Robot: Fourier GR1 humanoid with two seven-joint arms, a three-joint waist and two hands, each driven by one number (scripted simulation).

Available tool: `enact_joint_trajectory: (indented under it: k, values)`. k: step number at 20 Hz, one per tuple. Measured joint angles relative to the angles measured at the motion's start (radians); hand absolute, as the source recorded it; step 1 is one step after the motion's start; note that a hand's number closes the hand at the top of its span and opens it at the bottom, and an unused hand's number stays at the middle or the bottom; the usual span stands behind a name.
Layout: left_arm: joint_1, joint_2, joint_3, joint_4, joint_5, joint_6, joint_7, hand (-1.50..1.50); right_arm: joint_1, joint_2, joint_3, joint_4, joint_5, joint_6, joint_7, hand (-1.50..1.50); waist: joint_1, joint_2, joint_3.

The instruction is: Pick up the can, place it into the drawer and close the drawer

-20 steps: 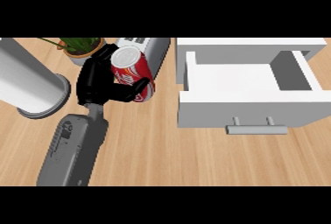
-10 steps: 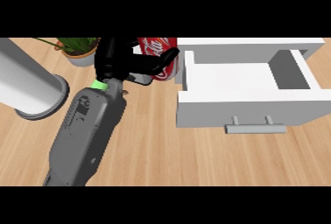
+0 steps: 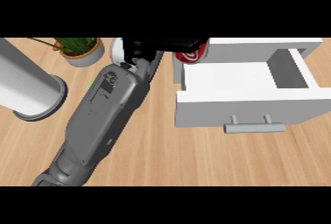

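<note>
Head view of the wooden worktop [image 3: 194,157]. One grey forearm [image 3: 103,113] rises from the lower left edge to the top; which arm it is cannot be told, though it enters at the left. Its black hand [image 3: 158,46] is curled round the red can [image 3: 194,52], which is held tilted above the back left corner of the open white drawer [image 3: 245,81], off the worktop. The drawer's handle [image 3: 254,127] faces the viewer. At left stand a grey cylinder [image 3: 29,85] and a potted plant [image 3: 81,49], well apart from the drawer
</note>
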Motion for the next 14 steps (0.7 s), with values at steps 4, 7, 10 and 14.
enact_joint_trajectory:
  k: [4,7,10,14]
  values:
    - [-0.089,0.000,-0.023,0.121,0.054,0.035,-0.051,1.50,-0.022,-0.002,0.002,0.003,0.011,-0.003,0.005,-1.50,-0.007,0.002,0.000]
    - [-0.164,0.000,-0.035,0.190,0.097,0.048,-0.059,1.50,-0.051,0.001,0.022,0.011,0.042,-0.017,0.009,-1.50,-0.008,0.003,0.000]
    - [-0.210,0.000,-0.063,0.261,0.152,0.062,-0.097,1.50,-0.060,0.003,0.024,0.020,0.049,-0.015,0.004,-1.50,-0.014,0.004,0.001]
    - [-0.247,0.000,-0.110,0.322,0.223,0.084,-0.139,1.50,-0.036,0.009,0.029,-0.007,0.040,-0.016,0.009,-1.50,-0.019,0.004,0.001]
